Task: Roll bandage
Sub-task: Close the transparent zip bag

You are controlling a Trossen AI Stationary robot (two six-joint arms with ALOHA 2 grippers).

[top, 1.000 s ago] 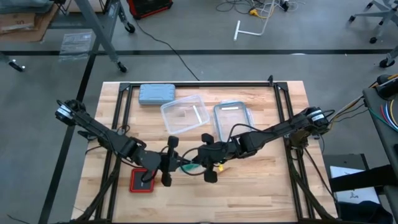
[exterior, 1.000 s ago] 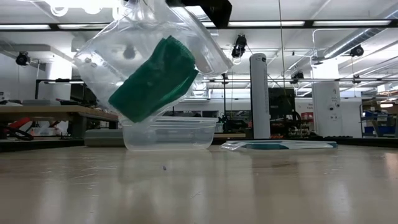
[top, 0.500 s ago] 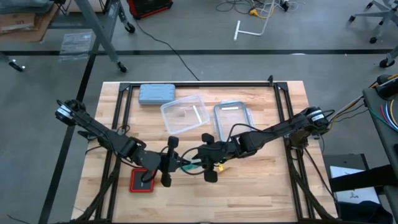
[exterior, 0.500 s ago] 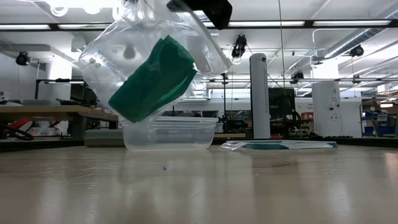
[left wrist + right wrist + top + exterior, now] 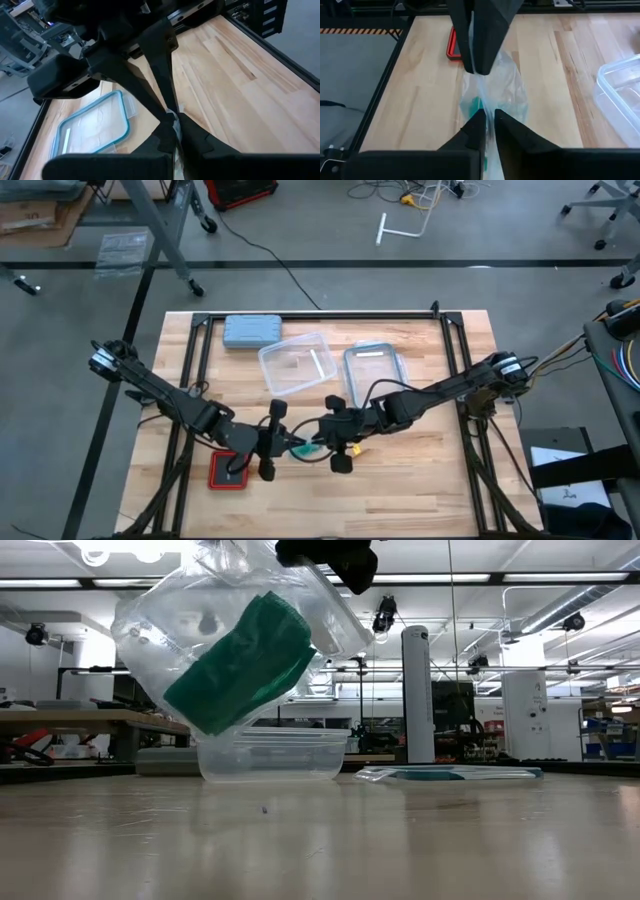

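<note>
Both pincers pinch my clear bag [image 5: 215,630] mid-air, left pincer [image 5: 283,442] and right pincer [image 5: 322,442]; bandage [image 5: 240,665] inside.

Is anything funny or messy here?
Nothing is spilled. The odd bit: the bandage sits inside a clear plastic bag held tilted in the air above the table, pinched by the left gripper and right gripper.

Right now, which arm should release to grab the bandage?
Right, probably. Left gripper and right gripper both pinch the bag; the bandage shows just ahead of the right one in its wrist view, not in the left's.
</note>
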